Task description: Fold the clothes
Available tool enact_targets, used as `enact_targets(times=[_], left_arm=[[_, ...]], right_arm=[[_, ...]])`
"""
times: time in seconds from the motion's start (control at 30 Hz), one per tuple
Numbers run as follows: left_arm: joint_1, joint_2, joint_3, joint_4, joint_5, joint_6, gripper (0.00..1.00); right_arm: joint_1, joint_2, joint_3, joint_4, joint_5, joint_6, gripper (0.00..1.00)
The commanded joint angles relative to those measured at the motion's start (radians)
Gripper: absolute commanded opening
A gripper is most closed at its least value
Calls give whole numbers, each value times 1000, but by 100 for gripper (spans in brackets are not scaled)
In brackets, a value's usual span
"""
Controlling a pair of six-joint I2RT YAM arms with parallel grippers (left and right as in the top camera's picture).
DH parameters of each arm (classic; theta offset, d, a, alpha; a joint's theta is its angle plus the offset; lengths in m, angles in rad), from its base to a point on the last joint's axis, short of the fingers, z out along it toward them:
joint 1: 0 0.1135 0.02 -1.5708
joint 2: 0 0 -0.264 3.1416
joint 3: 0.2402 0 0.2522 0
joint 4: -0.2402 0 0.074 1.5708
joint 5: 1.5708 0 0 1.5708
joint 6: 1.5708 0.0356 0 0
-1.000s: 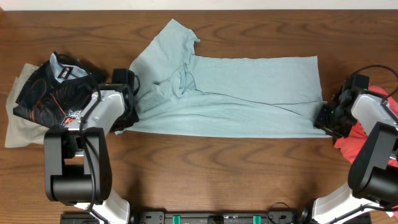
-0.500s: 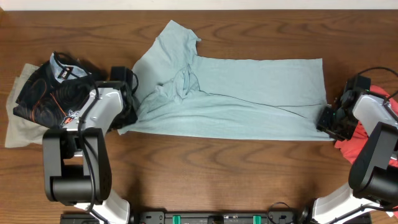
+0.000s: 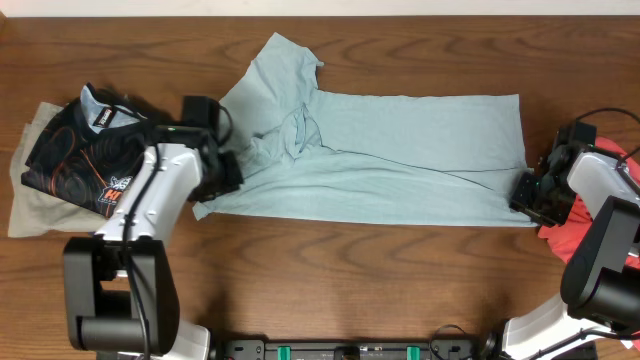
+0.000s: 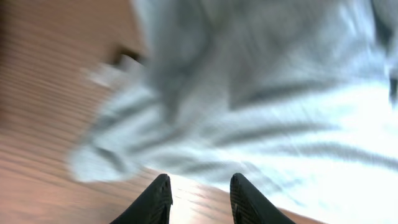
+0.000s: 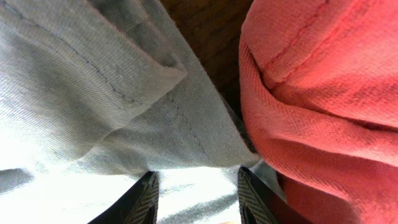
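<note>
Now flattening the shirt (image 3: pixel 400 150) for folding.
Resting right claw part open at its hem, left claw (image 4: pixel 200 190) spread, empty; next, grab bunched edge beside it.

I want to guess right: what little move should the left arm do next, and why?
Probably ease the left end effector forward and close it on the pale blue-grey T-shirt's crumpled left edge. It stands open and empty, with that edge lying just ahead of it.
</note>
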Motion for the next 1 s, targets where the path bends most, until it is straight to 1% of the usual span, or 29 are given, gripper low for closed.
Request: enact_targets(times=[0.0,0.1,0.13,0.27,0.33,0.7,0.8,0.97], left_arm=[[-29,-2,-69,24,57,23,33],[-32,-1,-130,115,50,23,33],[-30,-1,-145,140,27,23,33],[-17,-1,-172,206,-150,23,33],[-6,-2,-172,222,-207,23,33],[108,-2,-172,385,-323,23,34],[132,-2,-172,391,-322,23,33],[135,-2,-169,353,-306,23,33]], right_arm=[[-13,15,-25,-2,42,-10,40],[-13,15,-25,-2,42,-10,40],[-13,15,-25,-3,42,-10,40],[-13,15,-25,-7,42,-11,40],[-13,15,-25,-8,42,-11,40],[-13,15,-25,-6,42,-11,40],[-13,15,-25,-5,42,-11,40],[-13,15,-25,-4,42,-11,40]])
